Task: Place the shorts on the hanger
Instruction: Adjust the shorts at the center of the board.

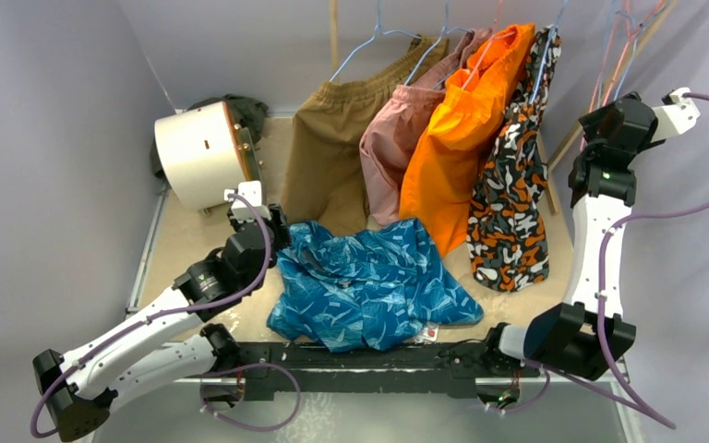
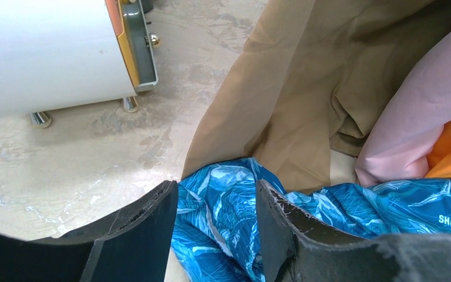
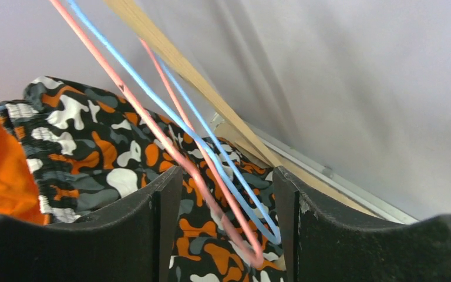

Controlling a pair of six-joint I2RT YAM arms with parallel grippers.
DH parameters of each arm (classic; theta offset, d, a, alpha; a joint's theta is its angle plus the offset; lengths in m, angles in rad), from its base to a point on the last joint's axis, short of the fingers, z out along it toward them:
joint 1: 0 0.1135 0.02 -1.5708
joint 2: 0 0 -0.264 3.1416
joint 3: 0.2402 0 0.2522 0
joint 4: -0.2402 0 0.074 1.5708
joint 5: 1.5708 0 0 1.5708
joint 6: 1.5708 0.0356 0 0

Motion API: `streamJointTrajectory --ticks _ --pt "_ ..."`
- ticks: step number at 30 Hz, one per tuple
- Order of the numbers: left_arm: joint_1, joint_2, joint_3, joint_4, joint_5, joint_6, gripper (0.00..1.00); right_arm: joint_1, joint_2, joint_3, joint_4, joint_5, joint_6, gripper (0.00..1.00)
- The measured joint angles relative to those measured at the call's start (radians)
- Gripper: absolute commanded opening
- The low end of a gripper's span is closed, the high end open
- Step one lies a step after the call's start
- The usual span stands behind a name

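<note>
Shorts [image 1: 369, 281] sit below the open left gripper [image 2: 216, 197]; the right gripper [image 3: 226, 179] gapes around the hanger [image 3: 147, 120].

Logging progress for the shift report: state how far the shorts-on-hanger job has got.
Done: nothing; the shorts lie crumpled on the table. In hand: the left end effector is open above their edge, the right end effector open around the hanger wire. Left: grip both, then hang the shorts.
</note>
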Motion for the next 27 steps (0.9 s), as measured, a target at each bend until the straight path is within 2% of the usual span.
streamJointTrajectory --ticks 4,6,17,27 --pt "0.000 0.000 0.000 0.003 0.002 0.000 0.50 0.005 -0.022 -0.016 0.018 -0.015 -0.005 0.80" --pt "0.000 0.000 0.000 0.003 0.002 0.000 0.50 0.006 -0.032 -0.023 0.018 -0.015 -0.007 0.83" --pt "0.000 0.009 0.000 0.004 0.007 0.000 0.50 0.010 -0.106 -0.129 0.006 -0.024 -0.005 0.82" --pt "0.000 0.031 0.000 0.004 0.014 0.000 0.50 0.103 -0.171 -0.122 -0.021 -0.077 -0.005 0.80"
